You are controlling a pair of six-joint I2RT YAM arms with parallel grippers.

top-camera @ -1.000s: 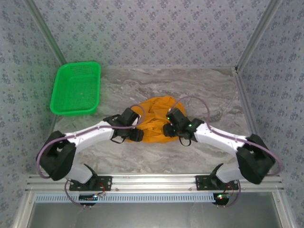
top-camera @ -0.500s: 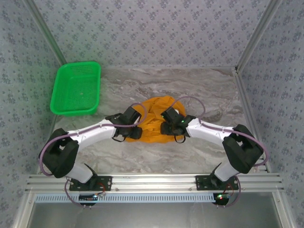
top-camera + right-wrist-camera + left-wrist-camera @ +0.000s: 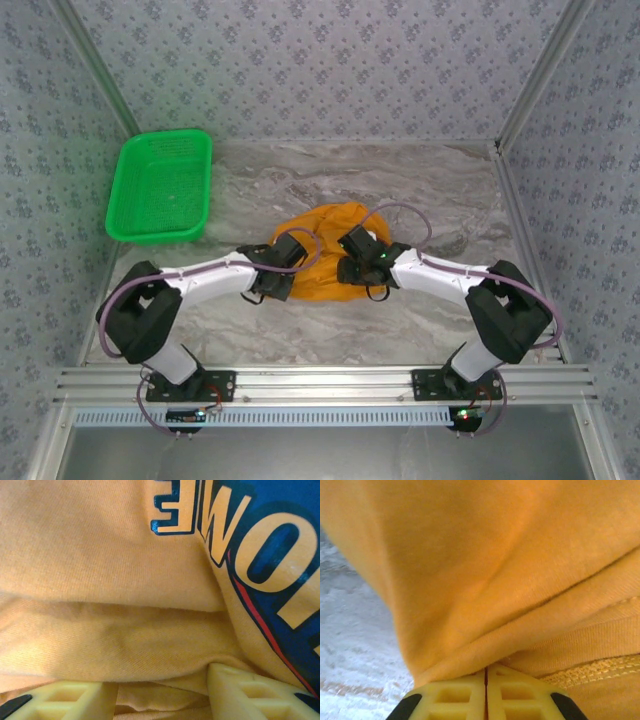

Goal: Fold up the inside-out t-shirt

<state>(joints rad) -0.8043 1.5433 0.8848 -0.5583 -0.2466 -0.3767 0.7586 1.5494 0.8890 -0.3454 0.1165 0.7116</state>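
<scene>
From the overhead camera, we saw the inside-out t-shirt (image 3: 325,240) bunched in a rounded heap at the middle of the marble table (image 3: 440,190), well apart from the green basket (image 3: 160,185) at the far left. The heap had no clear long axis. The left gripper (image 3: 270,287) sat at its near-left edge and the right gripper (image 3: 352,272) at its near-right edge, so the cloth lay between the two and just beyond them, with neither arm nearer.

Through the left wrist camera, we found the left gripper (image 3: 486,675) clenched, its yellow fingertips (image 3: 450,697) pressed together on a fold of the t-shirt (image 3: 510,570) near a stitched hem. Bare table (image 3: 350,645) showed off to the left.

Through the right wrist camera, the right gripper (image 3: 155,692) stood with its jaws apart, straddling loose folds of the t-shirt (image 3: 100,580) without pinching them. The dark blue printed graphic (image 3: 270,555) lay ahead and to the right. We judged the next move to hinge on the right jaws closing on the layer between them.
</scene>
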